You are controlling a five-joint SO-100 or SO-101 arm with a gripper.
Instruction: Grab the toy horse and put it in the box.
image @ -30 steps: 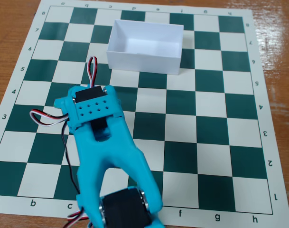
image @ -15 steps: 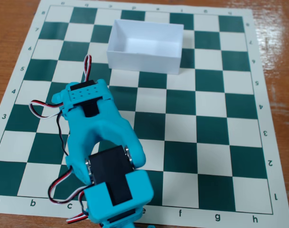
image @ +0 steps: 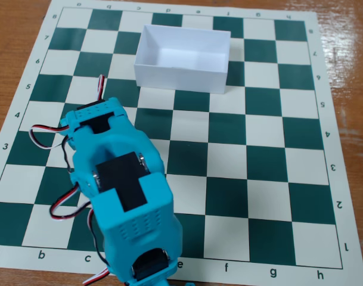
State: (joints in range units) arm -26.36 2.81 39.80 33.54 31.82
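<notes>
The white open-topped box [image: 182, 58] stands at the far middle of the chessboard, and its inside shows nothing but white floor. My turquoise arm [image: 118, 185] reaches from the near edge over the left half of the board. Its wrist housing [image: 92, 121] sits about two squares in front of and to the left of the box. The gripper hangs below this housing, pointing down, and its fingers are hidden by the arm. The toy horse is hidden or out of view.
The green-and-white chessboard mat [image: 270, 149] lies on a wooden table [image: 14, 36]. Red, white and black servo wires [image: 47, 134] loop out on the arm's left side. No other objects show on the squares to the right of the arm.
The arm has folded forward and down. Its wrist end has slid left and a little farther away, and the elbow motor has moved up into the middle of the arm.
</notes>
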